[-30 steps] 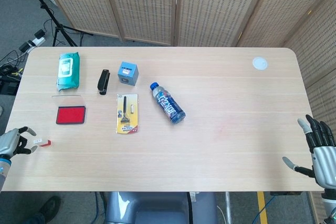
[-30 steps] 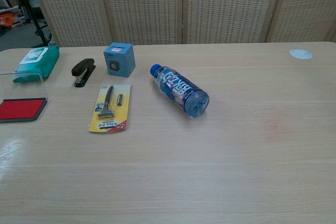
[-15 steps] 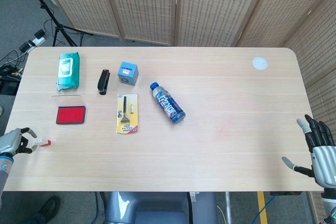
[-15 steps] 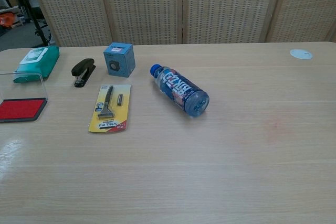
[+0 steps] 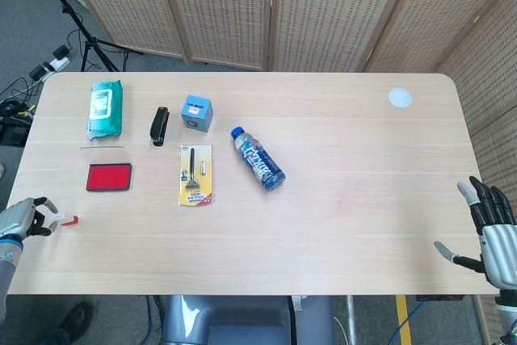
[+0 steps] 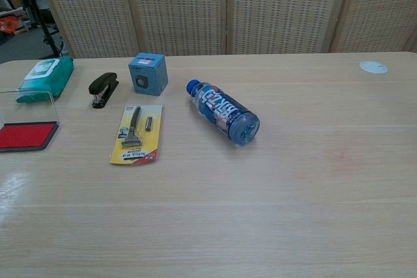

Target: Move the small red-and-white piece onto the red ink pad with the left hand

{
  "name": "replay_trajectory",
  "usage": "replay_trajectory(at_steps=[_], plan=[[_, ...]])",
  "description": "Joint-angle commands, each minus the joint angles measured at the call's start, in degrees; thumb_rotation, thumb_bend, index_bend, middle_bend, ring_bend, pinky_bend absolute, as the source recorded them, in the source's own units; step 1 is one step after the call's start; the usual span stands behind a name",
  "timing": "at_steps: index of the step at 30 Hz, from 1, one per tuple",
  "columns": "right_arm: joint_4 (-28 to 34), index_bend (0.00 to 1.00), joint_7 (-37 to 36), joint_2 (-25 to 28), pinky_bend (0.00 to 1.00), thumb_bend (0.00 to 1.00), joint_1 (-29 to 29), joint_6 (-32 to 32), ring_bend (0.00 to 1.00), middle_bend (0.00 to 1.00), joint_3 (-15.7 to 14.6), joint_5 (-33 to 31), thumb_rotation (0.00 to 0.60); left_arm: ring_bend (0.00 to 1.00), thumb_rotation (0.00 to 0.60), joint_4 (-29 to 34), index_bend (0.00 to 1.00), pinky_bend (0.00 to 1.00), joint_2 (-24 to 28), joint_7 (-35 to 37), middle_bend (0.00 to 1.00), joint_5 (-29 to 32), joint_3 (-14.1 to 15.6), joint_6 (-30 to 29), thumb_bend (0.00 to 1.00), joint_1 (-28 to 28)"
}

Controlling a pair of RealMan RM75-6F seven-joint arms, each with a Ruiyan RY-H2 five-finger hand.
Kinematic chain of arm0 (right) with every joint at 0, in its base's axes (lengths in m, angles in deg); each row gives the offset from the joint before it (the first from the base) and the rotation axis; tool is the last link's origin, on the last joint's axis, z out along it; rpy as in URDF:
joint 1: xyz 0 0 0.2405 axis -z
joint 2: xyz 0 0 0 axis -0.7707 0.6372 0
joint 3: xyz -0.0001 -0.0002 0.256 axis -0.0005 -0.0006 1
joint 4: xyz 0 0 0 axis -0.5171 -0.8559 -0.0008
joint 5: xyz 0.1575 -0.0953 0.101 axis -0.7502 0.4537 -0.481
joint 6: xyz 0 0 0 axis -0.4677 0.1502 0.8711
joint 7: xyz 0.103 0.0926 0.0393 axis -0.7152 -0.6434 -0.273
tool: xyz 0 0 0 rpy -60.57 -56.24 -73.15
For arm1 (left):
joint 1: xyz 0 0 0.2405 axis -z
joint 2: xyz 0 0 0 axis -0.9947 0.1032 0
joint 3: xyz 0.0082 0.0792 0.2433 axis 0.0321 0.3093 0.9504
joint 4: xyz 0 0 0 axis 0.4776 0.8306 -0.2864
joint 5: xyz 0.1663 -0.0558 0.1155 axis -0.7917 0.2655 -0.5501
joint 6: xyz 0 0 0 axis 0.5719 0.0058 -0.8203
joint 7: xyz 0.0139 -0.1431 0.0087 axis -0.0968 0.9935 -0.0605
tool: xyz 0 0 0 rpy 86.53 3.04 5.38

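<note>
Here the piece (image 5: 69, 220) is a tiny block, red on one end and white toward the left robot hand (image 5: 24, 219), lying flat on the counter (image 5: 347, 159) close to its left edge. It sits just beside the fingertips of that robot hand, on the side away from the counter edge; whether a fingertip touches its white end is too small to tell. The left robot hand shows only in the head view, at the counter's left rim, its fingers loosely curled toward the piece with a gap between them, and whether it grips anything cannot be told. The ink pad (image 5: 109, 177) is a dark tray with a flat red face, beyond the piece from that robot hand and a little further in over the counter, apart from the piece; a clear lid (image 6: 27, 103) stands open at its far side. The right robot hand (image 5: 489, 228) hangs off the counter's opposite near corner, fingers spread and released, holding nothing and touching nothing. Further out from the left robot hand than the pad lie a green wipes pack (image 5: 105, 107), a black stapler (image 5: 158, 126), a blue box (image 5: 196, 111), a yellow razor card (image 5: 196, 174) and a bottle (image 5: 258, 158) on its side.
</note>
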Motion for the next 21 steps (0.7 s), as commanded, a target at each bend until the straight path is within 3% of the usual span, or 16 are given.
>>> replay_trajectory(at_steps=[1,17,21], plan=[[-0.1,0.0,-0.3,0.1,0.0,0.0,0.0,0.0,0.0,0.0,0.0,0.0,0.6,1.0,0.6,0.0,0.49,0.92,0.0,0.0,0.99,0.3,0.0,0.3,0.37,0.1],[-0.3,0.0,-2.0,0.5,0.0,0.0,0.1,-0.3,0.0,0.0,-0.1,0.1,0.6,1.0,0.6,0.0,0.52,0.92,0.3,1.1,0.99,0.0,0.2,0.9,0.4,0.2],[-0.3,0.0,-2.2,0.5,0.0,0.0,0.0,-0.1,0.0,0.0,-0.2,0.2,0.6,1.0,0.6,0.1,0.52,0.92,0.6,2.3,0.99,-0.5,0.0,1.3,0.45,0.1]])
